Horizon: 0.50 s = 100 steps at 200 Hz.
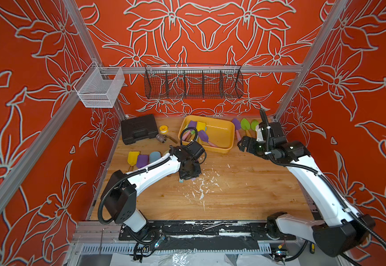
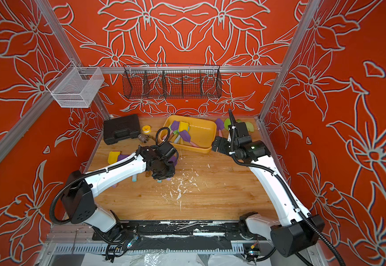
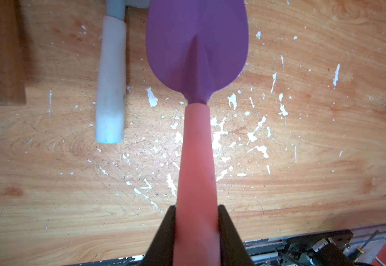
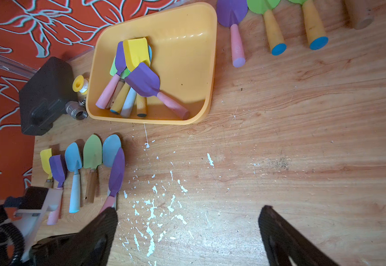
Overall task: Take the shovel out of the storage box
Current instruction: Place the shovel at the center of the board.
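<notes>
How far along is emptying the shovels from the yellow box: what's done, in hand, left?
Done: a row of shovels lies on the table outside the storage box. In hand: the left gripper is shut on a purple shovel, clear of the box. Left: several shovels lie in the box; the right gripper is open, empty.

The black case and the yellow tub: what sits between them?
A small yellow spool and a metal pipe fitting lie between the black case and the yellow tub, clearest in the right wrist view.
</notes>
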Each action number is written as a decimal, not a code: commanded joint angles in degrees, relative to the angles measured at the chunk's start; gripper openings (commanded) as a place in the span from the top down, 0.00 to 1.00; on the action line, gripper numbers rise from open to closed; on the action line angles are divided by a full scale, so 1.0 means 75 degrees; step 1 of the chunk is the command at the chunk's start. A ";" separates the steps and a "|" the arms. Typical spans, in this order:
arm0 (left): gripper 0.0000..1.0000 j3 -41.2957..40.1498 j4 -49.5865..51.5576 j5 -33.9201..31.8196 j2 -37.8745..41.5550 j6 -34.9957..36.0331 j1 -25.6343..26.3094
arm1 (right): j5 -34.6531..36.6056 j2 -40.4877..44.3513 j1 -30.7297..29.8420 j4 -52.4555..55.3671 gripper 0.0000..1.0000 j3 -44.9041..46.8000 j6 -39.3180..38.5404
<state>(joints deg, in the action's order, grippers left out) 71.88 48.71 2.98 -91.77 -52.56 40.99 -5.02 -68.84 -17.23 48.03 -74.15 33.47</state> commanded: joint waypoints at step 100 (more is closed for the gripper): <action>0.97 0.0682 -0.0315 -0.1314 -0.1548 0.0714 0.0335 | 0.0076 0.0597 0.0048 0.0097 0.02 0.0388 0.0221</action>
<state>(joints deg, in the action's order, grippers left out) 76.64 46.19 -3.53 -101.58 -48.51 43.11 -4.97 -65.54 -17.23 47.75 -72.38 34.35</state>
